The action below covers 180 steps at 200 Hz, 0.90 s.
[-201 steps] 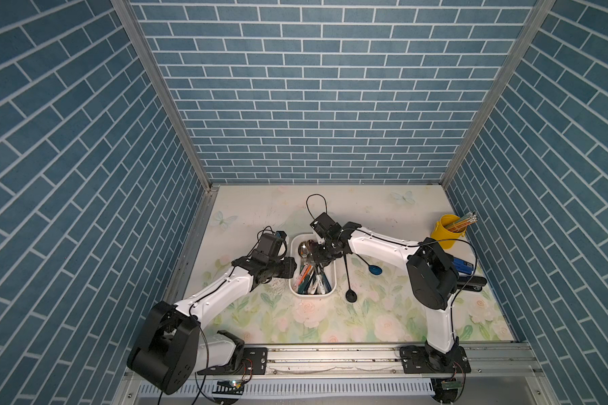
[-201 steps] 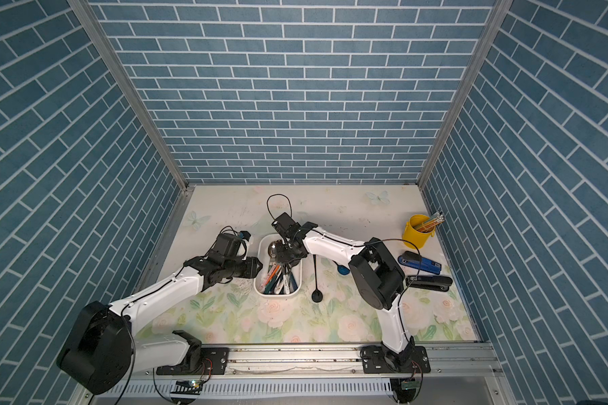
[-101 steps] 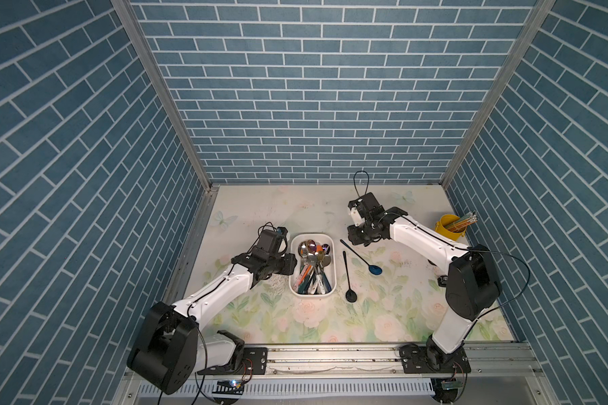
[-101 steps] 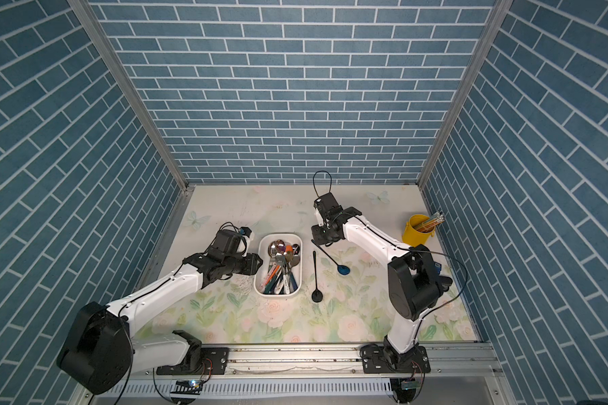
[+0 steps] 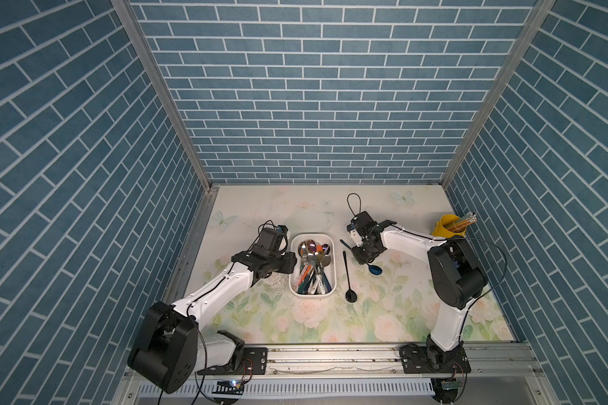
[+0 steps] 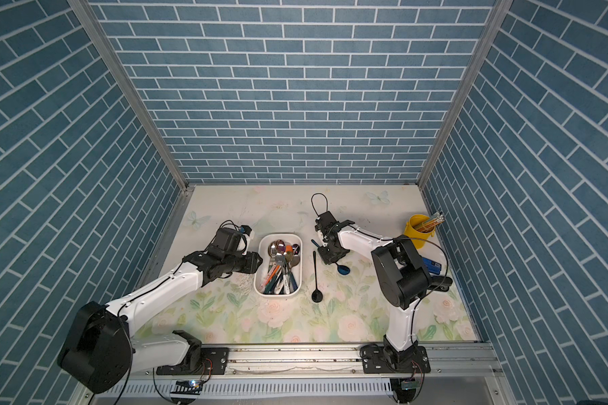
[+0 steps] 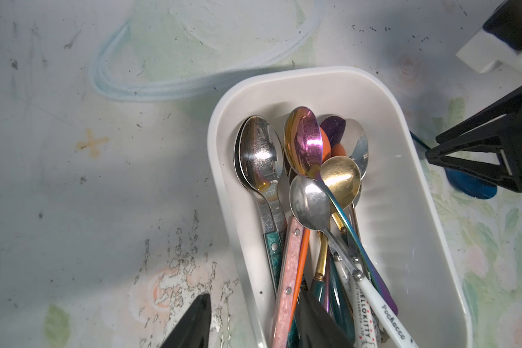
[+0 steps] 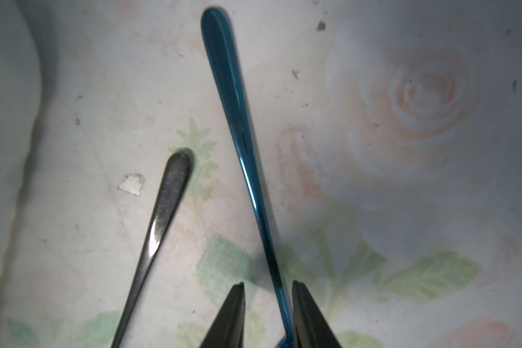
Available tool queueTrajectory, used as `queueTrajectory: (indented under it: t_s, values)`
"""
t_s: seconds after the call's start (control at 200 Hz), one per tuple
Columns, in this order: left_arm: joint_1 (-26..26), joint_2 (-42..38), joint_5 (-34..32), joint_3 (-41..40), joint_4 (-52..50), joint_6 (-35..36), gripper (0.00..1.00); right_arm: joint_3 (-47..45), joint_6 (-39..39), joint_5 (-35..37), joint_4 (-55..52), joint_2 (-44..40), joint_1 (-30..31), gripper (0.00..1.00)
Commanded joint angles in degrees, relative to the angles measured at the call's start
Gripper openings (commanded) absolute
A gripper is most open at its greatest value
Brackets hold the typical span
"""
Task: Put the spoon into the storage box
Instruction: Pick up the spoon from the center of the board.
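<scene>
Down low with the right gripper [image 8: 268, 284], jaws spread either side of the blue spoon [image 8: 238, 135], nothing pinched yet. Lying flat on the surface [image 5: 383, 315], that spoon, just beside the storage box [image 5: 334, 266]. Best to centre on the thin handle, close firmly, lift level, then swing clear of the black spoon [image 5: 346, 273]. Over at the box wall with the left gripper [image 7: 253, 296], spread astride it, holding nothing. Counting now: two loose spoons, one box, a heap inside too tangled to number, one yellow cup [image 5: 444, 226].
</scene>
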Motion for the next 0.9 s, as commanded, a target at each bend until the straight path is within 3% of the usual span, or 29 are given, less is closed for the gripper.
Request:
queueTrajectory:
  t_s: [0.0, 0.195, 0.37, 0.56, 0.77, 0.895]
  values:
    - [-0.28, 0.51, -0.50, 1.16, -1.03, 0.50, 0.52, -1.07, -2.42, 1.69, 0.45, 1.29, -0.23, 0.29]
    - [-0.35, 0.87, -0.41, 1.34, -1.05, 0.58, 0.53, -1.65, -5.13, -1.22, -0.52, 4.38, -0.24, 0.22]
    - [-0.42, 0.75, -0.58, 1.51, -1.30, 0.86, 0.53, -1.50, -6.62, -3.99, -1.53, 6.16, -0.19, 0.08]
    - [-0.37, 0.70, -0.68, 2.07, -1.80, 1.99, 0.53, -2.13, -8.20, -2.27, -1.34, 5.71, -0.23, 0.01]
    - [-1.02, -0.61, -0.46, 4.07, -2.11, 6.97, 0.52, -1.23, -9.72, 0.20, -2.28, 1.97, -0.25, 0.00]
    - [-4.01, -2.53, -2.25, 5.53, -1.35, 11.05, 0.53, 1.16, -10.44, -0.84, -4.80, -0.87, -0.24, 0.00]
